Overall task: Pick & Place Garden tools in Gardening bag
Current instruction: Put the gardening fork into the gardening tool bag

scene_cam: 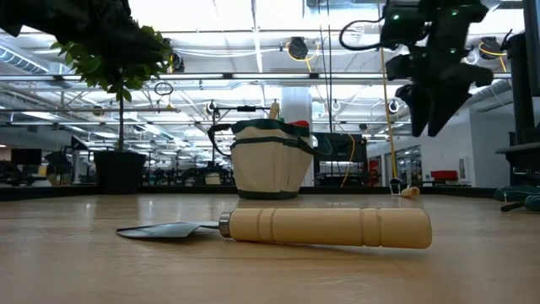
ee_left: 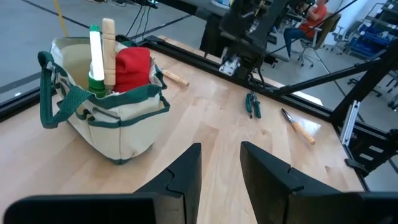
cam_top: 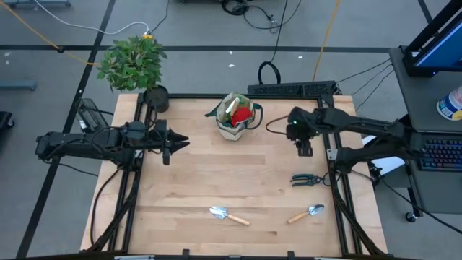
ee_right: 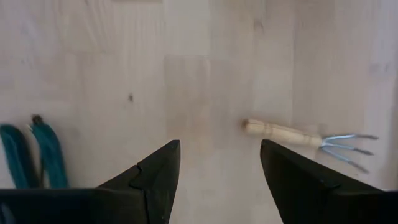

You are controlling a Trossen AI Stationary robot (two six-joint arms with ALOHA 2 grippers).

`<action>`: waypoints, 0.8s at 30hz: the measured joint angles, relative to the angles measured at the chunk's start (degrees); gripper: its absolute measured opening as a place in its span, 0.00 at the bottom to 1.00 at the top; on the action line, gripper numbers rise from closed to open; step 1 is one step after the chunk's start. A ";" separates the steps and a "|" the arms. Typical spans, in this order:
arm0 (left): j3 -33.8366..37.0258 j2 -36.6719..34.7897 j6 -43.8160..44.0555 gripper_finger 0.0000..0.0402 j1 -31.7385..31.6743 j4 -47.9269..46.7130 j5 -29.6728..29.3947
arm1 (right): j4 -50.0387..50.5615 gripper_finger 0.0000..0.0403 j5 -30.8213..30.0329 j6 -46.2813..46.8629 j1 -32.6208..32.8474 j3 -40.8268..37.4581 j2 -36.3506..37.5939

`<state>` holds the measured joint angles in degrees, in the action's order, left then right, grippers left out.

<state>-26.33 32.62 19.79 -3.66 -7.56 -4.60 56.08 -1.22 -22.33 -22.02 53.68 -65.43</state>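
The beige gardening bag (cam_top: 236, 117) stands at the table's far middle, holding a red glove (ee_left: 132, 67), a green-white bottle (ee_left: 96, 57) and a wooden handle (ee_left: 109, 50). Green-handled pruning shears (cam_top: 307, 180) lie near the right edge. Two wooden-handled trowels (cam_top: 228, 214) (cam_top: 307, 213) lie near the front. A claw rake (ee_right: 305, 138) lies flat on the table below my right gripper. My left gripper (cam_top: 179, 144) is open and empty, left of the bag. My right gripper (cam_top: 304, 149) is open and empty, hovering above the table (scene_cam: 430, 101), right of the bag.
A leafy plant in a black pot (cam_top: 154, 97) stands at the far left corner. A black frame (cam_top: 289, 89) runs along the table's far edge behind the bag. Bare wood (cam_top: 231, 170) lies between the bag and the trowels.
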 joint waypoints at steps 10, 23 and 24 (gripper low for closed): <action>0.00 -0.02 0.00 0.29 0.00 -0.42 0.00 | -0.91 0.53 -11.39 -28.45 -1.61 3.08 -6.70; 0.00 -0.01 -0.13 0.29 0.00 -0.39 0.00 | -4.90 0.53 -11.96 -40.43 -5.22 1.96 -13.51; 0.00 -0.01 -0.11 0.29 0.00 -0.40 0.00 | -4.87 0.53 -11.92 -40.80 -5.72 1.96 -14.49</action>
<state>-26.33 32.61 19.68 -3.66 -7.97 -4.60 51.20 -13.13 -63.13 -27.75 55.64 -79.92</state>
